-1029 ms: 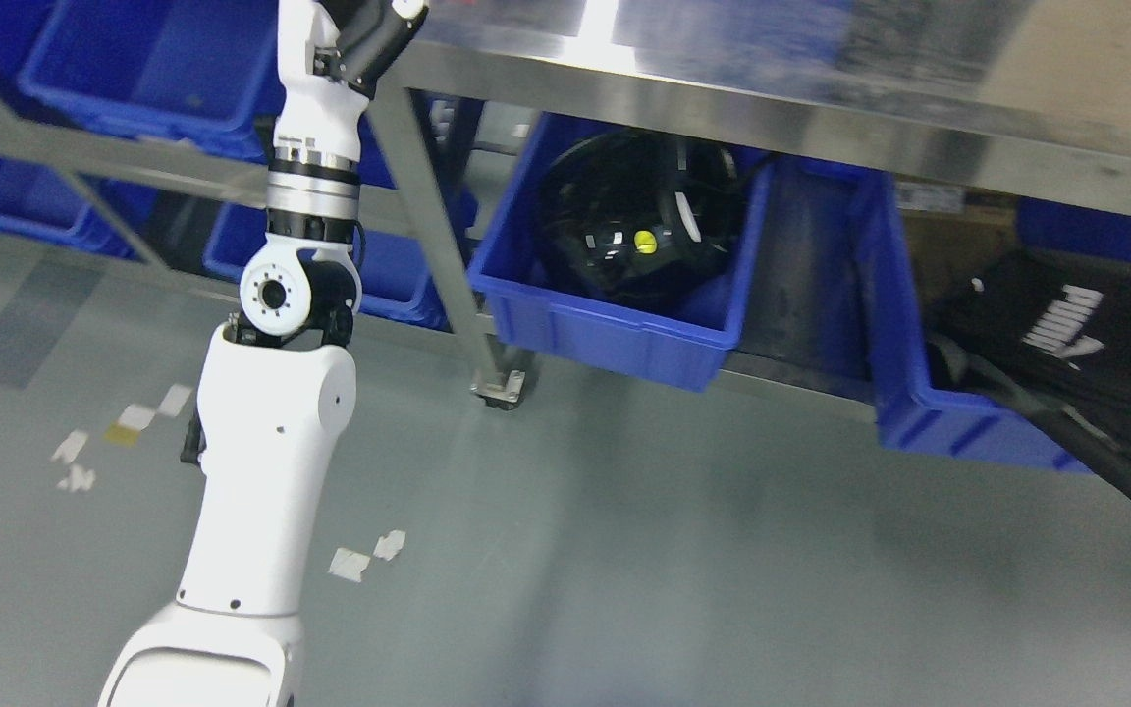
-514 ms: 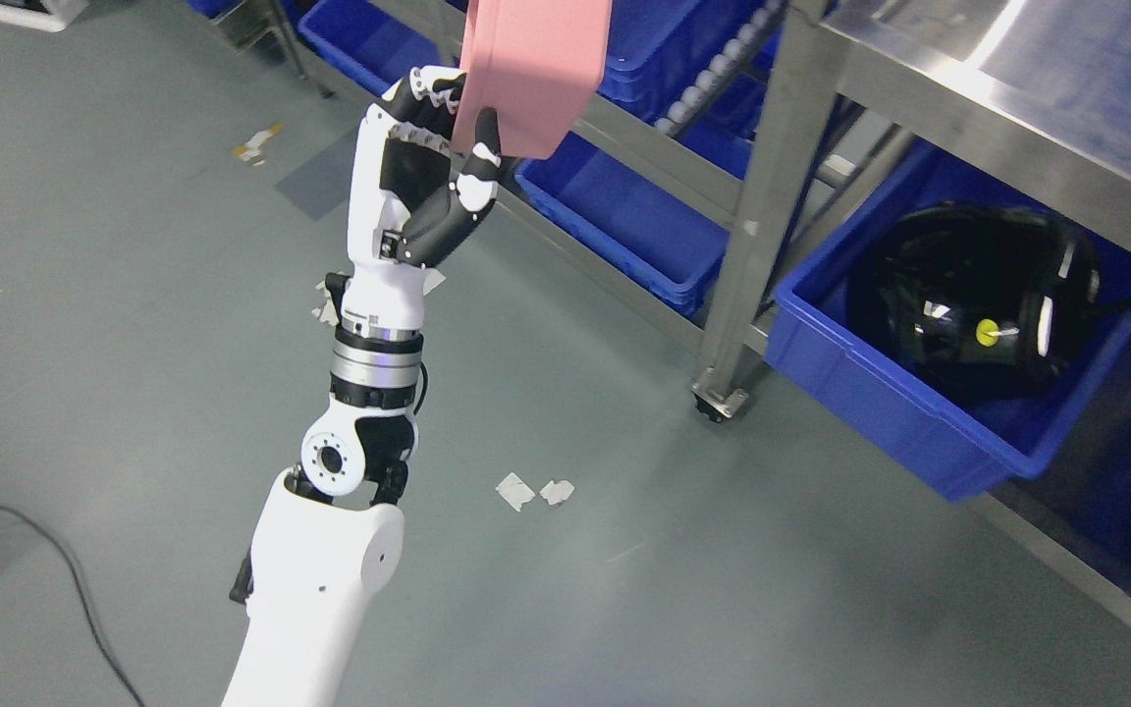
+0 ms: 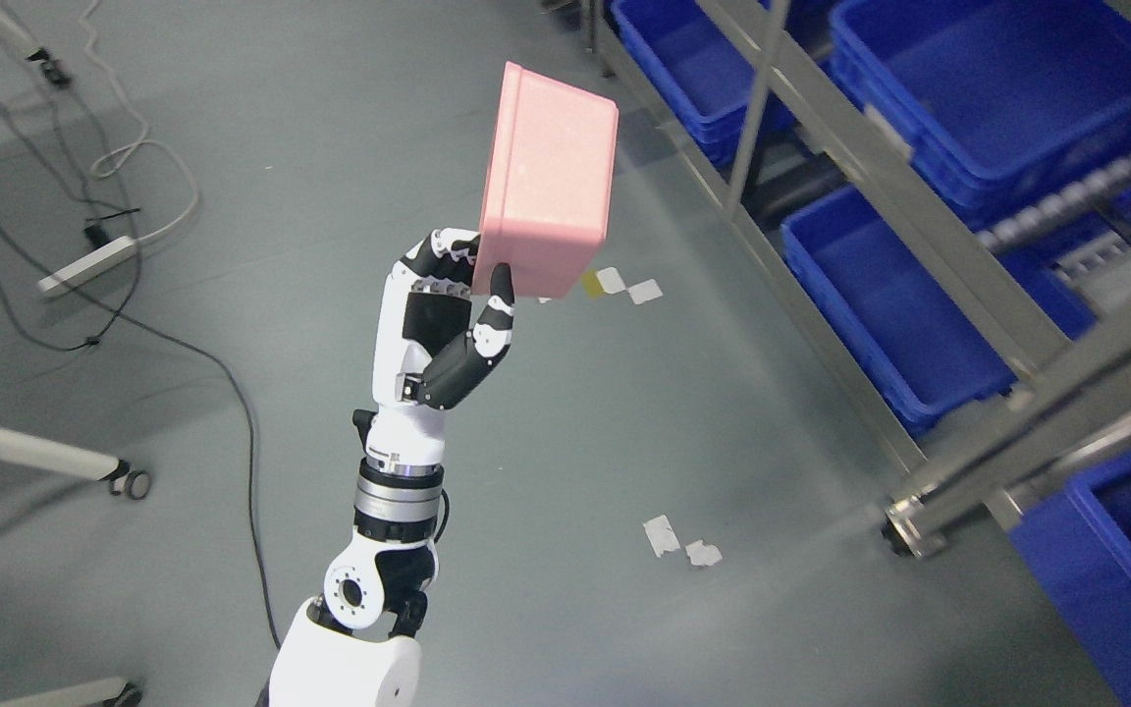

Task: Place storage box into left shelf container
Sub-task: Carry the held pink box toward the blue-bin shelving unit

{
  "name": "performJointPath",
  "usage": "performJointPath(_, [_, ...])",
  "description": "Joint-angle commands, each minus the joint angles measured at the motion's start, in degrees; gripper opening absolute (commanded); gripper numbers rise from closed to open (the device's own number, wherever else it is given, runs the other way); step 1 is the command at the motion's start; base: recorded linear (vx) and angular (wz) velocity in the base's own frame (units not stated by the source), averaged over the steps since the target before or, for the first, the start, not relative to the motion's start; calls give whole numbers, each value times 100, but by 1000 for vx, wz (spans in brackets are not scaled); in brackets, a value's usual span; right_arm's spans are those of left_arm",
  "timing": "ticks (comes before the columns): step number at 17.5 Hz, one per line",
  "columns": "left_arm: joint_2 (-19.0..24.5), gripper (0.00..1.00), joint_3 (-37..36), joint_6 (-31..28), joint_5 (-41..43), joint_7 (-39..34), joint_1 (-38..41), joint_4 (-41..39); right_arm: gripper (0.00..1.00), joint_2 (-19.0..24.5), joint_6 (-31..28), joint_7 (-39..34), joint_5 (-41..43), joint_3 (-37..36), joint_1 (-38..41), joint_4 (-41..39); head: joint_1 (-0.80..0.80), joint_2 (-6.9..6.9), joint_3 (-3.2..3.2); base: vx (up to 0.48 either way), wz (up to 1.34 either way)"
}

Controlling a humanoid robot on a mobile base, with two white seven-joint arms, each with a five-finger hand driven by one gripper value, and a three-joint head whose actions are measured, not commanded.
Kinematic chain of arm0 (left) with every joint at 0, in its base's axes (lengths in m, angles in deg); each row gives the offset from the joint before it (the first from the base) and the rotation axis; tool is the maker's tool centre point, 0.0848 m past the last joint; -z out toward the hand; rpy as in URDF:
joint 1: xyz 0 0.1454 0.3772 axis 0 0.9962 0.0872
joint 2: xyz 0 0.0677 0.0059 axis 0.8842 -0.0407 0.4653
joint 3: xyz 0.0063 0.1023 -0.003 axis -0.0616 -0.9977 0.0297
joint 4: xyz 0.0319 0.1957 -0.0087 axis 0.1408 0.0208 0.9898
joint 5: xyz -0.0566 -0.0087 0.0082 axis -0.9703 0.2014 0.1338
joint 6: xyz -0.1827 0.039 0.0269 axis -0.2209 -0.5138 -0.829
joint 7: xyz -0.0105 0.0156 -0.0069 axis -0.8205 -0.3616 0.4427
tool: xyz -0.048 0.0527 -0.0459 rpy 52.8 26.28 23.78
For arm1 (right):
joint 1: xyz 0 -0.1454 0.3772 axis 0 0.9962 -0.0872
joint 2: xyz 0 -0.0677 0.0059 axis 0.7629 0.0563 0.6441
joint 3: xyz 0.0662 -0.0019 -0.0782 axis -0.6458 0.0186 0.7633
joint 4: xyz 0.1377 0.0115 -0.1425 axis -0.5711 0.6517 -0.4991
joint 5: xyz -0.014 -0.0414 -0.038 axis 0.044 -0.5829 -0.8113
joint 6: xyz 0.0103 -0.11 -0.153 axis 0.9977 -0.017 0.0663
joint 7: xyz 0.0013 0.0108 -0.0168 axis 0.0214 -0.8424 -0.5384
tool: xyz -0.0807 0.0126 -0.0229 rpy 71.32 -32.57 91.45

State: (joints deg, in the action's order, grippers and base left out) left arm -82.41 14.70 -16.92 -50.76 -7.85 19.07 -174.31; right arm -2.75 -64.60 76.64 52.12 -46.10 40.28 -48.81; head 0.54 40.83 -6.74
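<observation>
A pink storage box (image 3: 548,182) is held up over the grey floor, tilted on edge with its closed bottom facing me. My left hand (image 3: 475,265) is shut on the box's lower corner, thumb in front and the other fingers behind, at the end of the left arm (image 3: 399,491) rising from the bottom edge. The metal shelf (image 3: 919,206) stands to the right of the box and holds blue containers: one on the low level (image 3: 889,295), one above it (image 3: 1007,88), one farther back (image 3: 693,59). The box is left of the shelf and apart from it.
A shelf leg with a caster (image 3: 909,530) stands at the lower right beside another blue bin (image 3: 1115,579). Cables and a white power strip (image 3: 84,267) lie on the floor at the left. A white table leg with a caster (image 3: 129,481) is at the left edge.
The camera has swung left and up along the shelf, so the whole picture shifted. The pink box, cut off at the top edge before, now shows whole in the same grasp.
</observation>
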Motion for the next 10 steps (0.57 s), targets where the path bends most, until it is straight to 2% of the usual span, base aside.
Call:
performJointPath(1, [99, 1, -233, 119, -4, -1, 640, -326, 100, -100, 4, -10, 9, -17, -35, -100, 0, 0, 0, 301, 835])
performJointPath(5, [99, 1, -128, 119, -4, 17, 728, -326, 100, -100, 4, -10, 9, -17, -35, -100, 0, 1, 0, 344, 808])
performJointPath(10, [99, 1, -145, 119, -4, 17, 728, -326, 100, -100, 4, -1, 9, -17, -35, -100, 0, 1, 0, 394, 482])
